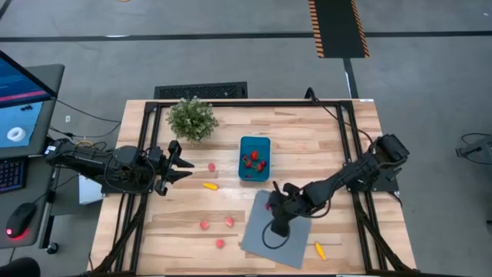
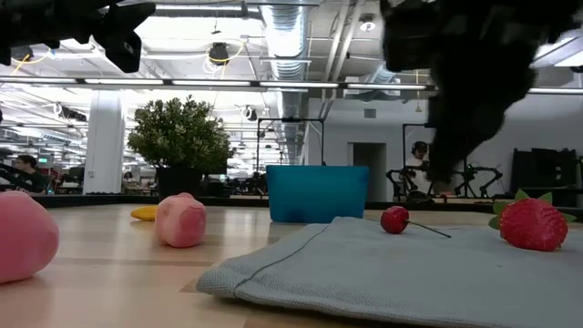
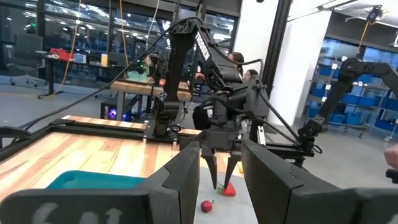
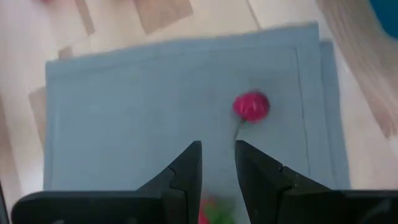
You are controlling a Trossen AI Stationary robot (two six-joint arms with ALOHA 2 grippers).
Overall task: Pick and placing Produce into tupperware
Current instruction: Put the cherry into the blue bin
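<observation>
Produce (image 1: 255,160): few red pieces already in tupperware (image 1: 254,145), beyond right hand (image 1: 274,202).
Left: cherry (image 4: 251,106), strawberry (image 2: 533,224) on grey sheet (image 1: 257,231) under that hand; more across desk (image 1: 323,138).
Right hand: fingers slightly apart, empty.
Left hand (image 1: 183,163): apart, waiting.

Overhead, table-level, two wrist views

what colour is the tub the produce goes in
Teal-blue tub; the low view shows it best.
</observation>
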